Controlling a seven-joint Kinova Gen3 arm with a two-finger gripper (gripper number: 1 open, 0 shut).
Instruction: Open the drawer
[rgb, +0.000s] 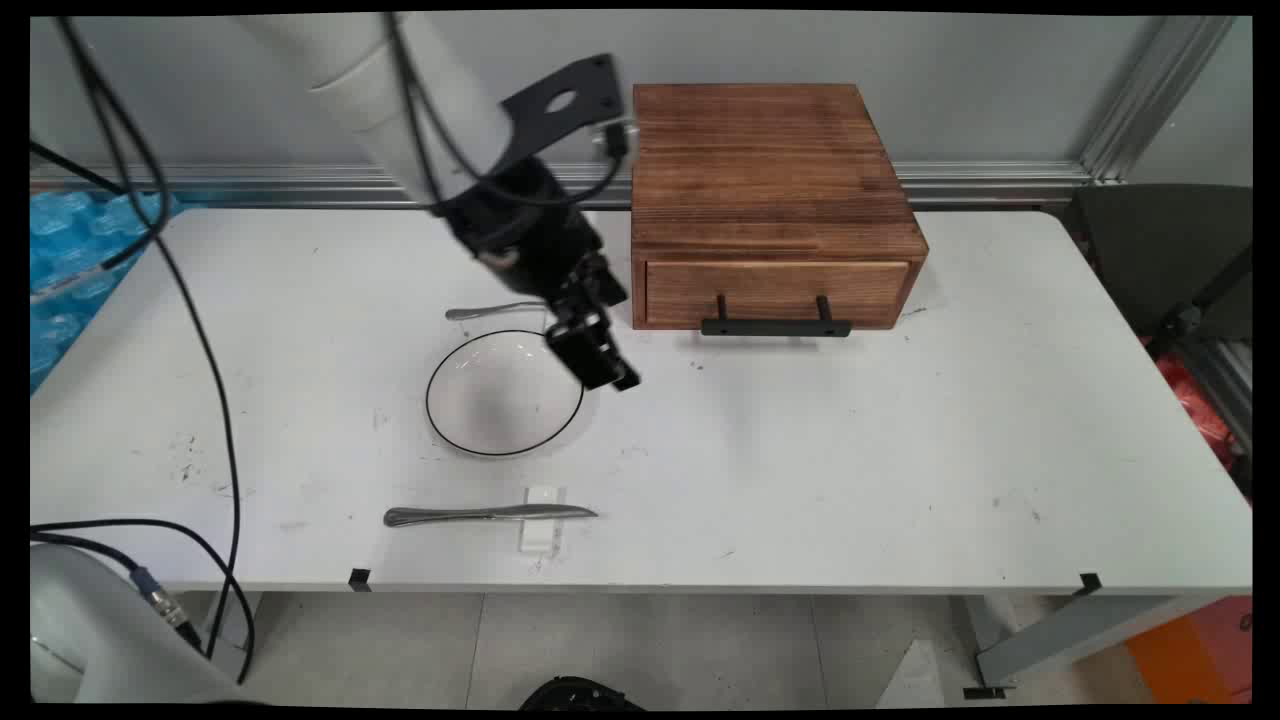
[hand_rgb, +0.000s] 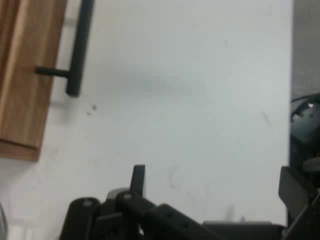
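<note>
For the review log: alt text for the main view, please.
A robot arm's black hand hangs over the right rim of a white bowl, beside a wooden drawer box. A utensil lies behind the bowl, a knife in front.

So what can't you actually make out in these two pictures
- Utensil behind the bowl, main view: only its handle shows; the gripper covers the other end, so spoon or fork is unclear.
- Drawer box, hand view: cut off by the left and top edges; only one end of the drawer handle shows.
- Drawer contents: hidden, drawer closed.
</note>
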